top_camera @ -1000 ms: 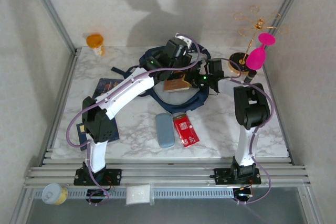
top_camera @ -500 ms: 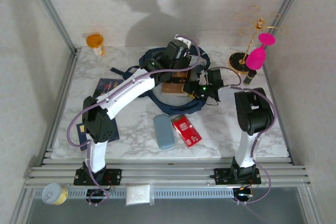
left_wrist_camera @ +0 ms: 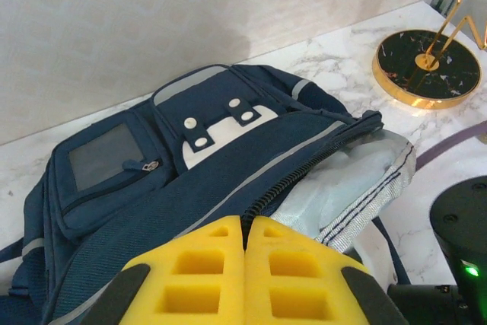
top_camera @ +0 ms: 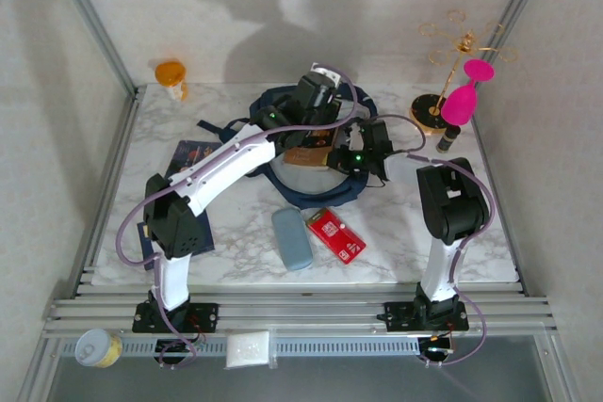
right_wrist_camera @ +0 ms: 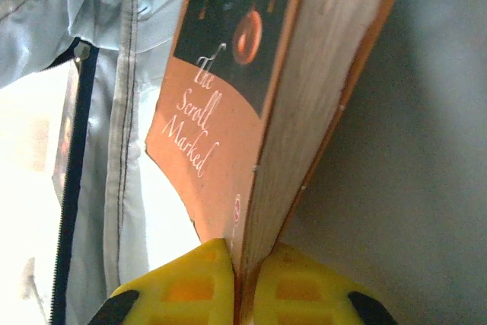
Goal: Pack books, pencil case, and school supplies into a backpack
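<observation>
The navy backpack (top_camera: 316,185) lies at the back centre of the table with its mouth open. My left gripper (top_camera: 318,99) is shut on the zip edge of the backpack (left_wrist_camera: 190,157), lifting it off the pale lining (left_wrist_camera: 358,180). My right gripper (top_camera: 347,155) is shut on the tan book (top_camera: 306,156), whose far end sits inside the opening. In the right wrist view the tan book (right_wrist_camera: 228,112) stands on edge above my right gripper (right_wrist_camera: 243,260). The grey-blue pencil case (top_camera: 292,238) and the red packet (top_camera: 337,235) lie in front of the backpack. The navy book (top_camera: 193,152) lies at the left. The blue book (top_camera: 146,233) is partly under the left arm.
A gold stand (top_camera: 435,110) with a pink glass (top_camera: 462,101) and a small dark bottle (top_camera: 446,138) stand at the back right. An orange cup (top_camera: 171,74) sits at the back left corner. A can (top_camera: 97,347) and a white packet (top_camera: 250,350) rest on the front rail.
My right gripper has pushed the tan book left, deeper into the backpack's mouth. The backpack's front edge has shifted, and the red packet has turned and slid a little.
</observation>
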You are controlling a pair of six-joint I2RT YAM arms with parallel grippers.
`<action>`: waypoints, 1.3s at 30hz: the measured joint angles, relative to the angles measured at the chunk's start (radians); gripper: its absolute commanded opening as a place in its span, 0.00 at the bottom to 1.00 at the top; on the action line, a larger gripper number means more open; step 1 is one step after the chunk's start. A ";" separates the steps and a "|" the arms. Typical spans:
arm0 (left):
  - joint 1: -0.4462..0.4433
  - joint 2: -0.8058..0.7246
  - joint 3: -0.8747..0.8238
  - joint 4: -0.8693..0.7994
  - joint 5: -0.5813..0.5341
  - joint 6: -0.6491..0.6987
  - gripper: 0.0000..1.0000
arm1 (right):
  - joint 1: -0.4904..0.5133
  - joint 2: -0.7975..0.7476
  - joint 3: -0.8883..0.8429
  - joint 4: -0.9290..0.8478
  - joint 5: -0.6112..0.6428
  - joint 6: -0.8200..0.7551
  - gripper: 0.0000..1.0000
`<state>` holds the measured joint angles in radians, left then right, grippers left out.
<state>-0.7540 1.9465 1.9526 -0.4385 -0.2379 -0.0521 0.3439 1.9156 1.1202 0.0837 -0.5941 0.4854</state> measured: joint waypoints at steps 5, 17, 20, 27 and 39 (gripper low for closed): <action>0.000 -0.014 -0.005 0.001 -0.023 0.003 0.00 | -0.002 0.065 0.130 -0.110 0.000 -0.109 0.03; 0.000 -0.014 -0.024 0.018 -0.026 0.003 0.00 | -0.030 -0.007 0.082 -0.137 0.208 -0.049 0.53; 0.000 -0.014 -0.024 0.018 -0.025 0.003 0.00 | 0.021 -0.097 -0.002 -0.133 0.262 -0.012 0.49; 0.000 -0.014 -0.024 0.019 -0.024 0.002 0.00 | 0.115 -0.109 -0.067 -0.099 0.309 0.077 0.24; -0.002 -0.014 -0.024 0.018 -0.021 0.002 0.00 | 0.077 0.014 -0.025 0.152 0.457 0.119 0.06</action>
<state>-0.7563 1.9320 1.9282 -0.4210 -0.2592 -0.0502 0.4210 1.9297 1.0954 0.2359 -0.1375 0.6044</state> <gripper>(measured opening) 0.051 0.064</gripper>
